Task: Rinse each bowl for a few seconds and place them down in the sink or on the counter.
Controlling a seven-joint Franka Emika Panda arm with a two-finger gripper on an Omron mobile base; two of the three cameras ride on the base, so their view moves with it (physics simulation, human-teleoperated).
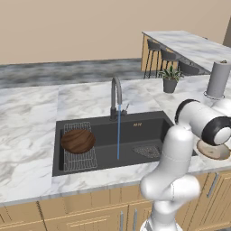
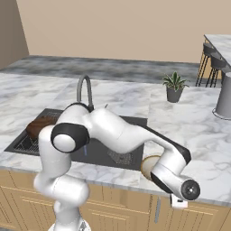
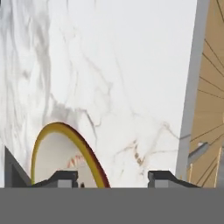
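Here, the smaller bowl [image 3: 65, 157] is seen lying on the counter [image 3: 131, 87], near its front edge and to the right of the sink [image 1: 149, 131]. In the hand view its rim appears as a thin arc, yellow on the inner side and dark red on the outer side, and the inside is pale. From the left base view the same bowl is seen as a tan round dish with a darker rim, partly covered by the arm. The gripper [image 3: 111, 177] is held directly over this bowl; its two fingertips [image 3: 65, 177] are set apart, one over the bowl and the other beside it over the bare marble, so the jaws are released and nothing is grasped. The dark brown bowl [image 1: 77, 140], wide and wood-grained, is placed on the wire rack [image 1: 81, 160] at the left end of the black sink. A thin blue stream of water [image 1: 118, 133] is falling from the grey arched tap [image 1: 116, 97] into the basin.
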